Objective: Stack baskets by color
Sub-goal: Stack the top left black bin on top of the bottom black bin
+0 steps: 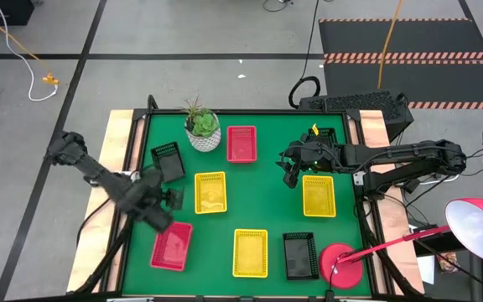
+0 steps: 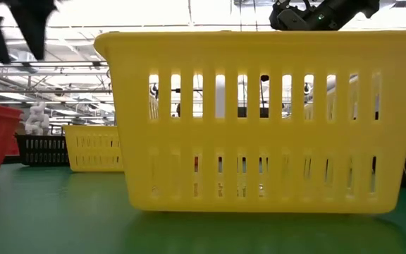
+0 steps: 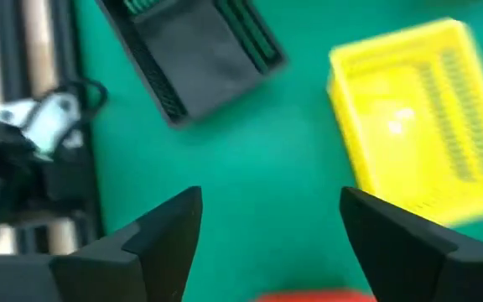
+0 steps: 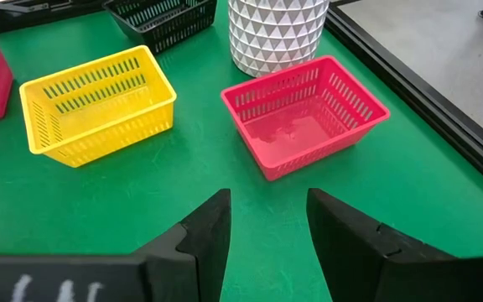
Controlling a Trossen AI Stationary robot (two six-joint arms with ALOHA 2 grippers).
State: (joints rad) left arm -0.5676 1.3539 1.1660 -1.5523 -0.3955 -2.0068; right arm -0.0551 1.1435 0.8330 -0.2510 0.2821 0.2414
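Baskets sit flat on the green table. In the high view a black basket (image 1: 168,159) stands far left, a red basket (image 1: 241,143) beside the white pot, a yellow basket (image 1: 210,192) at the middle, another yellow basket (image 1: 319,195) to the right. Along the near edge are a red basket (image 1: 172,246), a yellow one (image 1: 251,252) and a black one (image 1: 300,255). My left gripper (image 3: 271,201) hangs open above bare table between the black basket (image 3: 195,54) and the near red basket (image 3: 317,295). My right gripper (image 4: 267,201) is open in the air, facing the far red basket (image 4: 304,126).
A white pot with a plant (image 1: 202,130) stands at the far edge by the red basket. A red lamp base (image 1: 340,264) sits at the near right corner, its shade beyond the table. Another black basket (image 1: 324,134) lies partly under the right arm. Black rails frame the table.
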